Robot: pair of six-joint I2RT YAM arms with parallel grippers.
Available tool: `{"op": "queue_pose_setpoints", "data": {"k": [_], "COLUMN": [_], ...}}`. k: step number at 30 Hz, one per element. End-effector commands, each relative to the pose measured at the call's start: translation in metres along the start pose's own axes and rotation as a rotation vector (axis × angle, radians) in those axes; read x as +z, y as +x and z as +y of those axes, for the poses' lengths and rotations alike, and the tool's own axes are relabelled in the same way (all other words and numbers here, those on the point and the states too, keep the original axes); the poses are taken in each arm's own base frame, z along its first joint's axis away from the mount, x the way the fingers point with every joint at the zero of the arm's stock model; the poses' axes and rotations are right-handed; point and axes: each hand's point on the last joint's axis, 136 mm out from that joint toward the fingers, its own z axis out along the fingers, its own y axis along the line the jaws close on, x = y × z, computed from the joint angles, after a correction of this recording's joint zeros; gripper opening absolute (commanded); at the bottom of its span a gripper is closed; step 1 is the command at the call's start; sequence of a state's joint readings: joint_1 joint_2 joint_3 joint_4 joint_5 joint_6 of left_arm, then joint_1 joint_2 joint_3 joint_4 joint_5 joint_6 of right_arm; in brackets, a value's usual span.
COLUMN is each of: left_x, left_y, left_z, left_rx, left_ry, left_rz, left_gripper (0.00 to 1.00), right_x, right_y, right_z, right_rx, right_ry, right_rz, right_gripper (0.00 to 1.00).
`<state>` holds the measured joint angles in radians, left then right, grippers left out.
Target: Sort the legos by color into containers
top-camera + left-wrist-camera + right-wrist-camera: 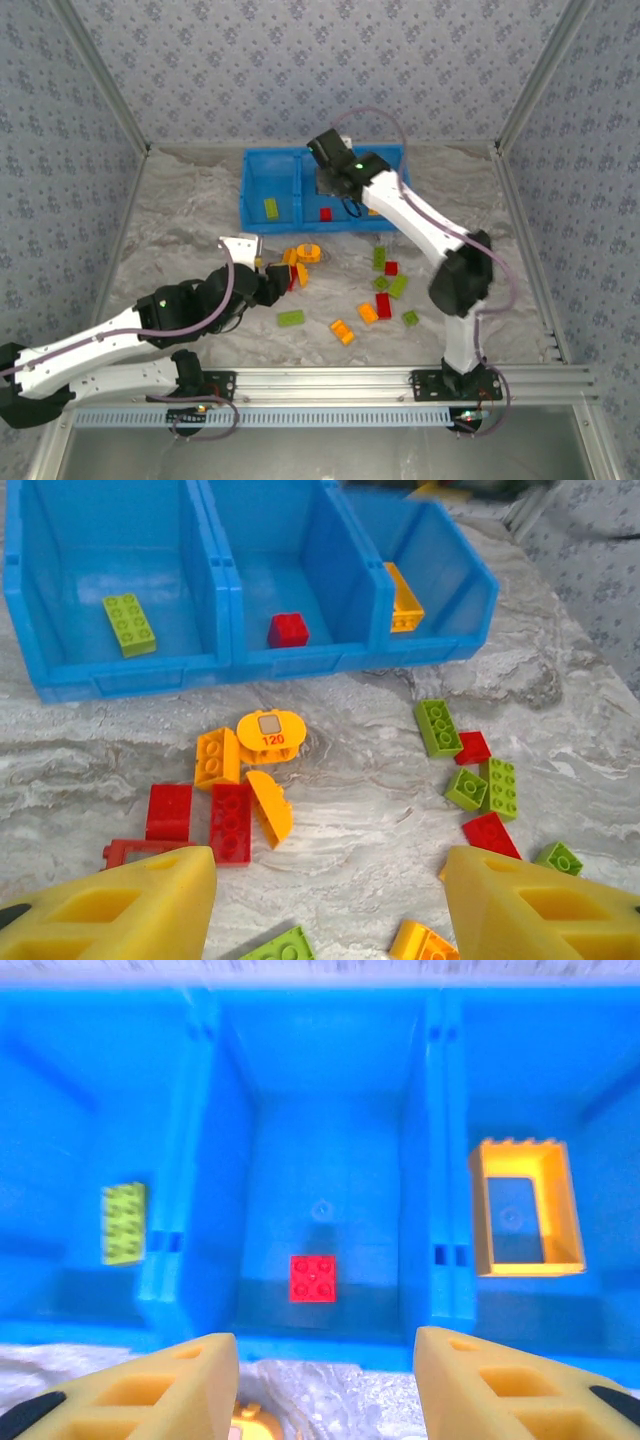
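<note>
Marbled table point(180, 230); overhead, right arm point(420, 215) covers compartment point(600, 1160); wrist view reveals orange frame point(528, 1208).

Glossy plastic legos point(231, 823), smooth plastic bin point(130, 675)

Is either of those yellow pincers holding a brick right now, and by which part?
Nothing is held. The left pincer and the right pincer both stand open and empty.

My left arm point(100, 350) and right arm point(415, 215): white shells, black joints, a lilac cable point(228, 285) along each. My fingers point(130, 910) are yellow, with recessed pockets. A green light point(357, 165) marks my right wrist.
</note>
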<state>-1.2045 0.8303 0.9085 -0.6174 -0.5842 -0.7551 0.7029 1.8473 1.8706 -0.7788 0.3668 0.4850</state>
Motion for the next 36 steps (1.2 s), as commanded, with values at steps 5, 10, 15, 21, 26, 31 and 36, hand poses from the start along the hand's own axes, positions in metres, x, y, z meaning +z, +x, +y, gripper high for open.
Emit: {"op": "queue_pose_setpoints", "data": {"k": [5, 10, 15, 21, 26, 31, 36], "left_x": [0.02, 0.039, 0.052, 0.063, 0.072, 0.089, 0.097], "left_y": [0.021, 0.045, 0.087, 0.15, 0.178, 0.203, 0.197], "left_z": [-0.006, 0.005, 0.019, 0.024, 0.031, 0.033, 0.037], "left_rx": [-0.072, -0.139, -0.116, -0.098, -0.152, -0.191, -0.127], "left_ry": [-0.047, -0.114, -0.197, -0.239, -0.33, -0.36, -0.392], "left_rz": [0.126, 0.225, 0.402, 0.643, 0.754, 0.806, 0.793], "left_gripper": [0.63, 0.62, 0.59, 0.66, 0.74, 0.85, 0.82], "right_x": [-0.115, -0.153, -0.167, -0.166, -0.157, -0.162, -0.16], "right_y": [0.038, 0.108, 0.164, 0.209, 0.218, 0.214, 0.222], "right_z": [-0.009, -0.013, -0.023, -0.015, -0.009, 0.004, 0.001], "right_rx": [-0.067, -0.151, -0.206, -0.273, -0.293, -0.288, -0.281], "right_ry": [-0.149, -0.316, -0.404, -0.501, -0.478, -0.523, -0.519], "right_rz": [-0.227, -0.225, -0.13, -0.031, 0.008, -0.014, 0.003], "right_gripper": [0.52, 0.52, 0.56, 0.62, 0.63, 0.65, 0.65]}}
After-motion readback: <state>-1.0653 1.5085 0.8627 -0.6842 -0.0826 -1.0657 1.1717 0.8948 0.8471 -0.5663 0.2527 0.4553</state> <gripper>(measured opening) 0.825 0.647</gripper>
